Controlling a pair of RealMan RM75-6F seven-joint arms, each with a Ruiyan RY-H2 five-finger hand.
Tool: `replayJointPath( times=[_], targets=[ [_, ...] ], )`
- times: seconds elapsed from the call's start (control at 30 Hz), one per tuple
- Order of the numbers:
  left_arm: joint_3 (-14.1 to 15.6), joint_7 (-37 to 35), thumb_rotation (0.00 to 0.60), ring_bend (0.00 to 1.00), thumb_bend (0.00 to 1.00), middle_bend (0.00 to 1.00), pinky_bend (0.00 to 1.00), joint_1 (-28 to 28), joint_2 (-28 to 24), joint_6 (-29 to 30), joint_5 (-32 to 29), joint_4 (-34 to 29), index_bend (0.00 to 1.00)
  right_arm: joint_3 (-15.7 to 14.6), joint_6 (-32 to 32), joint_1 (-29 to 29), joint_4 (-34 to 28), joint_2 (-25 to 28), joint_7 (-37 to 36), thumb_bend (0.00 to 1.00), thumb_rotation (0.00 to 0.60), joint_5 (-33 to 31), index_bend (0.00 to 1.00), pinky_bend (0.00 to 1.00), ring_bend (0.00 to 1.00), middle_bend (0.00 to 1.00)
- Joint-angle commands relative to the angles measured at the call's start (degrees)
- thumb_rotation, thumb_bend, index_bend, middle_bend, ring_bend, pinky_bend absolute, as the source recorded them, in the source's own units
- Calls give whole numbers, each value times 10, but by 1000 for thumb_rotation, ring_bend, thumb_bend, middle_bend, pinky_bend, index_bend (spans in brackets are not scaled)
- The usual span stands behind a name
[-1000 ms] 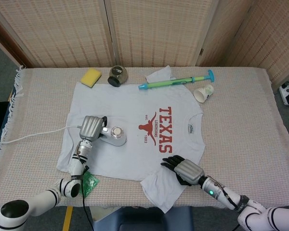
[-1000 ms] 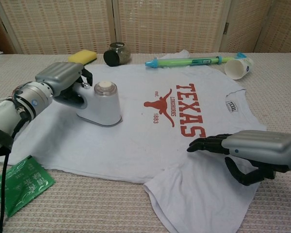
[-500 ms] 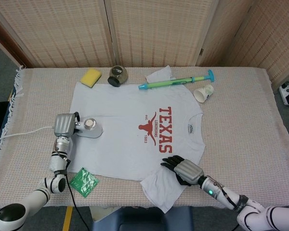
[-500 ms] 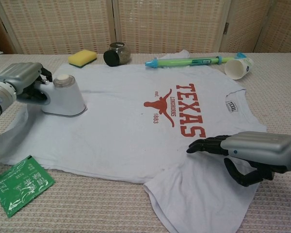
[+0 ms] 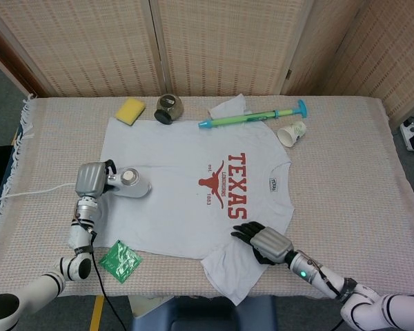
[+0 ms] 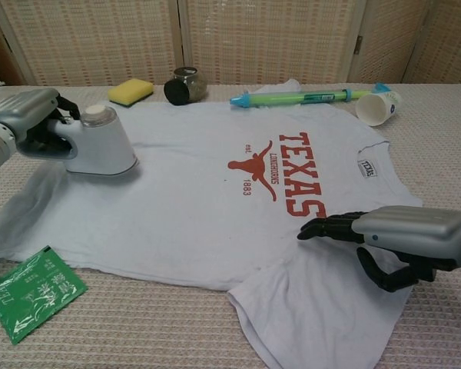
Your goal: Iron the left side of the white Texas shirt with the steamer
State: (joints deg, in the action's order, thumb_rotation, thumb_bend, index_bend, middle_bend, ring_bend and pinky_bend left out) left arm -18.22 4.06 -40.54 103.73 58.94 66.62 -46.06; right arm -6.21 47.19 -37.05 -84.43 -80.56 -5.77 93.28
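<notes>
Steamer (image 5: 130,183) sits soleplate-down on the white Texas shirt (image 5: 193,200), at the hem end of the cloth on the left side of both views, just inside the fabric's edge. Shirt lies flat on the worktop (image 5: 345,172), collar toward the right, red print mid-chest.

Left hand (image 5: 91,181): fingers wrapped around the steamer's handle, firm hold from behind. White cord (image 5: 27,190) trails off over the worktop's left edge.

Right hand (image 5: 269,243): rests on the near sleeve and shoulder area, dark fingers (image 6: 332,227) partly curled, gripping nothing; appears to pin the cloth.

Judgement on doing the stroke well:
- Keep soleplate flat; tilt would drag a ridge into the fabric.
- Stroke within the left portion, overlapping passes, away from the pinning hand so cloth stays taut.
- Near hem corner looks slightly rippled in the chest view; slow pass there.
- Watch the cord: slack enough not to tug the steamer off line.

Surroundings, none in the path: green packet (image 5: 120,261) off the near hem, yellow sponge (image 5: 131,110), dark jar (image 5: 169,107), green-blue syringe-shaped toy (image 5: 252,117), tipped paper cup (image 5: 291,132).
</notes>
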Motion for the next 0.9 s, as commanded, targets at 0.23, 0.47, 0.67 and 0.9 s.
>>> replayJointPath(
  times=[0.23, 0.47, 0.67, 0.9],
  targets=[
    [7, 113, 600, 945, 950, 964, 809, -43, 51, 16, 3, -82, 813, -2, 6, 1, -6, 5, 6, 1000, 550, -4, 0, 57, 0, 0],
    [13, 147, 600, 944, 950, 964, 809, -65, 99, 19, 11, -10, 813, -2, 4, 0, -9, 4, 12, 1000, 554, -11, 0, 57, 0, 0],
    [-13, 123, 600, 942, 951, 964, 809, -65, 108, 9, -15, 62, 814, -4, 3, 0, -13, 3, 19, 1000, 550, -13, 0, 57, 0, 0],
    [-44, 100, 600, 941, 952, 964, 809, -56, 100, -19, -56, 152, 814, -4, 0, -2, -15, 1, 25, 1000, 551, -17, 0, 57, 0, 0]
  ],
)
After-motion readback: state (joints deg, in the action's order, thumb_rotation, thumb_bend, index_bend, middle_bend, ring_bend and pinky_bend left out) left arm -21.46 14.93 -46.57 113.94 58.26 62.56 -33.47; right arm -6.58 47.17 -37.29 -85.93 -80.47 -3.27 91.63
